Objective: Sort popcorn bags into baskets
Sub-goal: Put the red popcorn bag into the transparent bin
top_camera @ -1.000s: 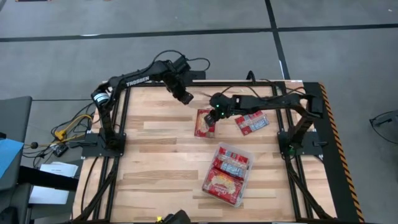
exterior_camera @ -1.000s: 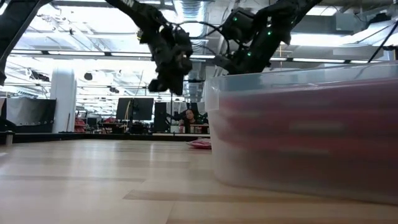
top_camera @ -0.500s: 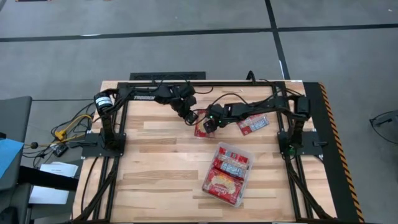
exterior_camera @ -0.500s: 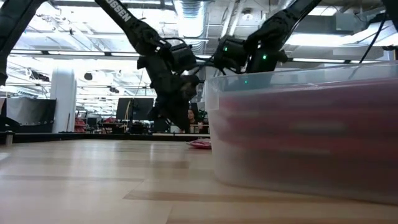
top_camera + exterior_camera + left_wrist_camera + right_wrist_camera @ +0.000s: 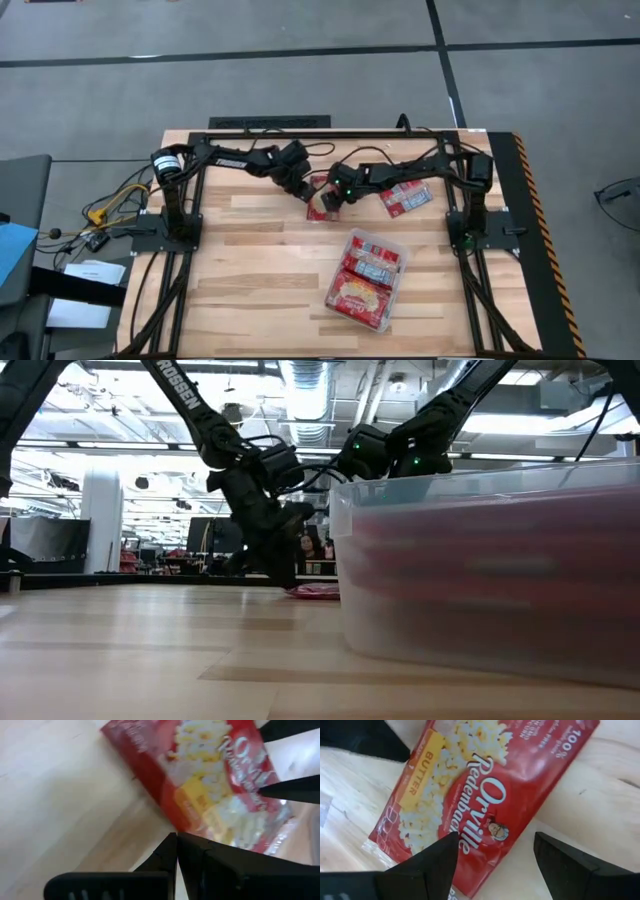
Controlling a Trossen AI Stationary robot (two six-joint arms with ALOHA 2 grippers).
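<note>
We see a wood table (image 5: 250, 260), a grey floor (image 5: 300, 60), and papers (image 5: 85, 300) beside it.

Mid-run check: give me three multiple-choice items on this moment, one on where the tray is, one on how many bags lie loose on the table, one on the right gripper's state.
1. Where does the clear tray sit?
A. At the far edge, between the arm bases
B. On the near half of the table, right of centre
C. On the floor

2. How many popcorn bags lie outside the tray?
A. None
B. Two
C. Five

3. How are the right gripper's fingers?
A. Spread open over a bag
C. Shut on the tray's wall
B. Shut on nothing

Key: 1 B, the high view shows it there. 2 B, one bag under both grippers and one beside the right arm. 3 A, its wrist view shows the fingers apart over the bag; the left gripper is shut beside it.
</note>
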